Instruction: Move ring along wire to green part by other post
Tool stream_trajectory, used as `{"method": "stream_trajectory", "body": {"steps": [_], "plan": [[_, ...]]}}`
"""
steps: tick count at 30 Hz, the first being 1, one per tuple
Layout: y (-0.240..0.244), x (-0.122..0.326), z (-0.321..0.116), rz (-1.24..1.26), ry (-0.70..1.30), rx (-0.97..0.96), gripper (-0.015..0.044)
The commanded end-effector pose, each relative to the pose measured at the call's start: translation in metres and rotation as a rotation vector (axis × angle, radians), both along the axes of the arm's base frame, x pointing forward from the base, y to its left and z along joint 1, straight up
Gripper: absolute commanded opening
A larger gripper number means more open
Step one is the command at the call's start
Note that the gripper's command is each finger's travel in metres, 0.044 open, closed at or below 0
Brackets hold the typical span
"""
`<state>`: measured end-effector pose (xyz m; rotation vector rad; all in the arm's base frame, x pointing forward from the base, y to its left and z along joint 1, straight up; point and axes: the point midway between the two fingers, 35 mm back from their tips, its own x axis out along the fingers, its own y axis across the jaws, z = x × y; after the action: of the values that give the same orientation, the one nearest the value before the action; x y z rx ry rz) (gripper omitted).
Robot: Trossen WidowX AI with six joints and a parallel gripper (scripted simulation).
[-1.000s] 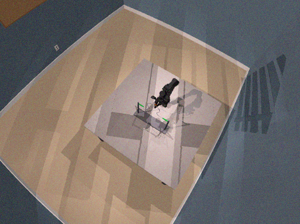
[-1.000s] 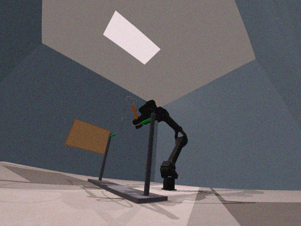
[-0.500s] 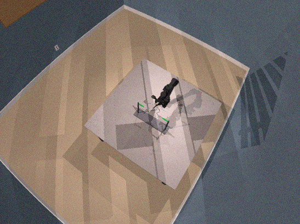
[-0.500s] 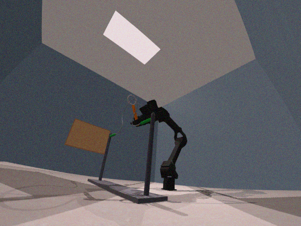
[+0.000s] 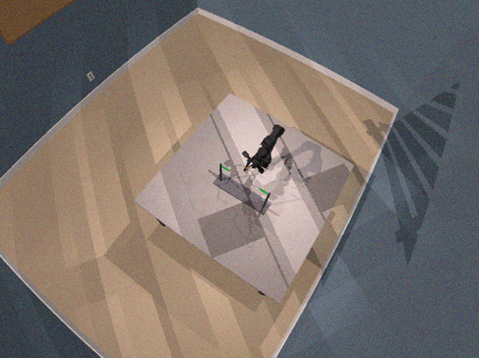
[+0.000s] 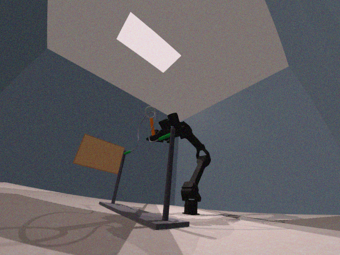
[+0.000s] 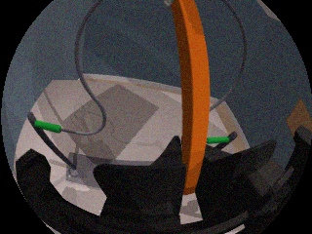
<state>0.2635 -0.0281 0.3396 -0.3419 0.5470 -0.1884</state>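
Observation:
My gripper (image 6: pixel 152 136) (image 7: pixel 179 139) is shut on the lower end of the orange handle (image 5: pixel 247 167) (image 6: pixel 152 126) (image 7: pixel 195 83). The handle stands nearly upright, with the ring at its upper end, near the top of the wire's high arch. The ring is small and faint in the exterior view and mostly beyond the wrist view's top edge; whether it touches the wire cannot be told. The grey wire (image 6: pixel 138 132) (image 7: pixel 77 54) runs between one green part (image 5: pixel 263 191) (image 6: pixel 164 136) (image 7: pixel 48 126) and the other green part (image 5: pixel 225 167) (image 6: pixel 127 152) (image 7: pixel 217 140).
One post (image 5: pixel 266 202) (image 6: pixel 168 175) and the other post (image 5: pixel 220 172) (image 6: pixel 118 178) stand on a dark base (image 5: pixel 240 192) (image 6: pixel 137 214). The near green part overlaps the gripper area in the exterior view. Shadows cross the table (image 5: pixel 174 191).

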Motion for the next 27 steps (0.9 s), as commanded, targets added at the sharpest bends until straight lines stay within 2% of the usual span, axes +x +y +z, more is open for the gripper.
{"method": "stream_trajectory", "body": {"steps": [1,27], "plan": [[-0.002,-0.001,0.002,-0.001,-0.009,-0.061,-0.0150],[-0.015,-0.001,0.010,-0.002,-0.022,-0.416,-0.0150]]}}
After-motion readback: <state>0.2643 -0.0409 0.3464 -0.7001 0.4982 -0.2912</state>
